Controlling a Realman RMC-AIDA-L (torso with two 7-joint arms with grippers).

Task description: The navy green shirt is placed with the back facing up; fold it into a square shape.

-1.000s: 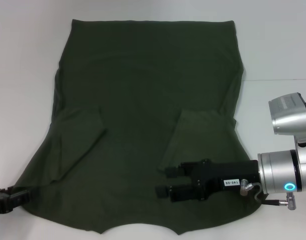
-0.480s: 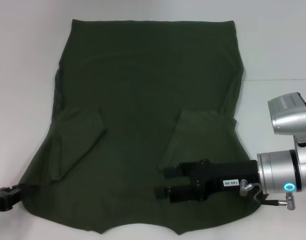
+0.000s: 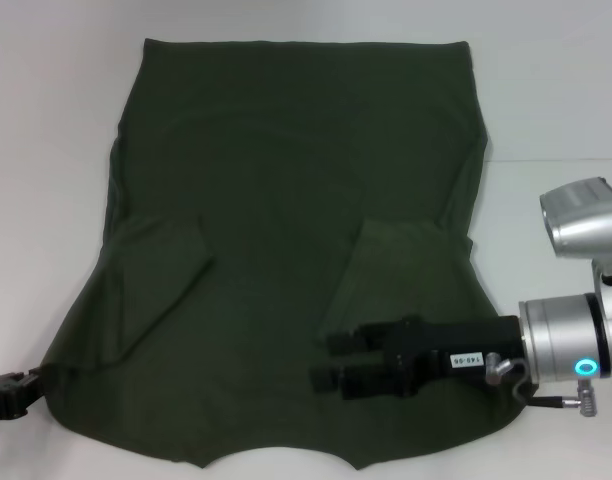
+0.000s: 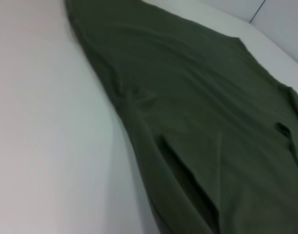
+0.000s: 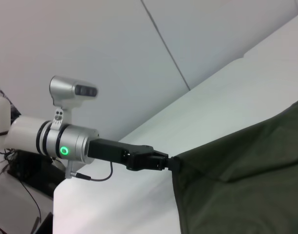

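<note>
Presently the right hand (image 3: 331, 362) is seen low over the near right part of the navy green shirt (image 3: 286, 200), its black fingers pointing toward the robot's left and set slightly apart with nothing seen between them. It hovers just beside the end of the folded-in right sleeve (image 3: 391, 262).

At the shirt's near left corner the left hand (image 3: 26, 385) is seen at the cloth's edge. From the right wrist view it appears to be closed on that corner, with the fabric drawn to a point at its fingertips (image 5: 161, 162).

The shirt is laid flat on the white counter (image 3: 546, 90), plain side up, hem at the far edge and neckline at the near edge. Both sleeves are already turned inward; the left sleeve (image 3: 161, 275) lies as a flap on the body.

The step in hand is judged to be a lengthwise fold. For it to be done well, the near right corner should be pinched at a matching point, so that both corners are lifted level. The cloth should be kept lightly taut between the hands and carried evenly toward the far hem, so that the tucked sleeves are not disturbed and edges are laid square.
</note>
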